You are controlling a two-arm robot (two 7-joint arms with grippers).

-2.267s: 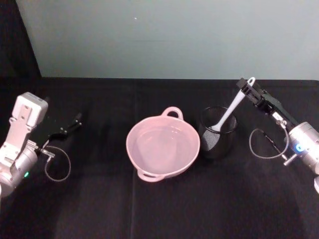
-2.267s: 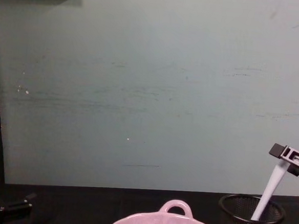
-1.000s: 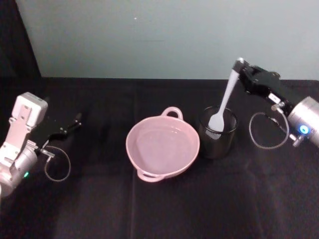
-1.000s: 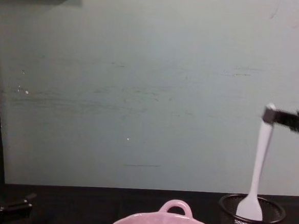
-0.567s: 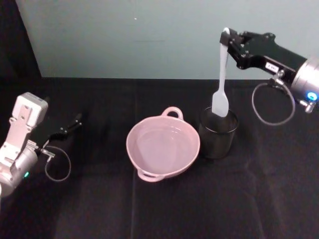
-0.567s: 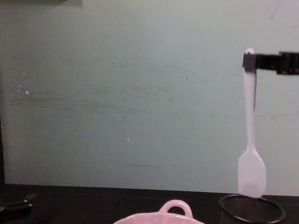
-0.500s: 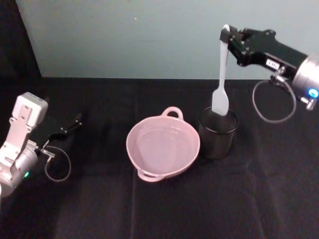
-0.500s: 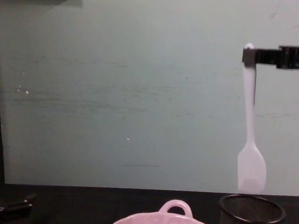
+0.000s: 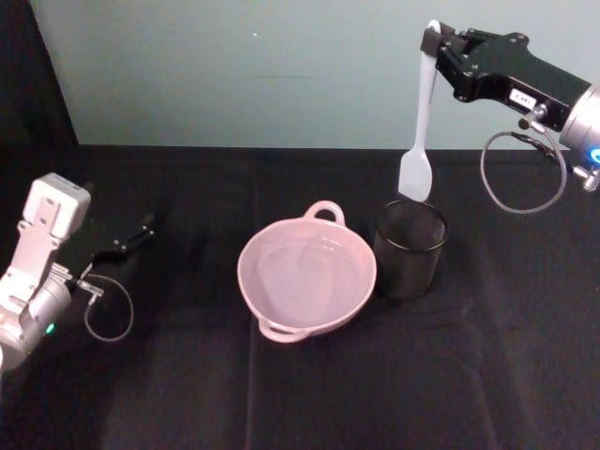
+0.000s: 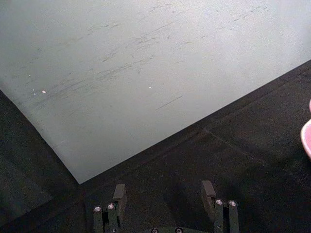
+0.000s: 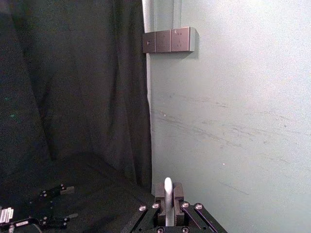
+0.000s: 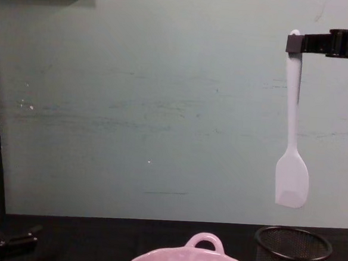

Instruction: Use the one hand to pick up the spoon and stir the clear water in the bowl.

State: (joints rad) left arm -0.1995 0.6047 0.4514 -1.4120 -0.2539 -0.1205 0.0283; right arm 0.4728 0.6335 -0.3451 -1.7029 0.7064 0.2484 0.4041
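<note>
Black-clothed table [image 9: 300,394] fills the lower frame of the head view, pale green wall [image 9: 234,75] across the top. Dead centre sits the pink bowl [image 9: 242,274], loop handle toward the wall, and the water [image 9: 305,277] inside shows as a faint sheen. Just right of it, close by its rim, there's the black mesh cup [image 9: 410,251].

Up in the top right corner, the right gripper [image 9: 433,39] reaches in from the edge, clamped on the handle tip of the white spoon [image 9: 419,122]. The spoon hangs straight down, blade lowest. In the chest view the blade is clear above the cup's rim, a gap of wall between them.

Over at mid-left, the left gripper [image 9: 141,227] is parked low by the cloth, fingers [image 10: 119,193] apart, well away from the bowl.
</note>
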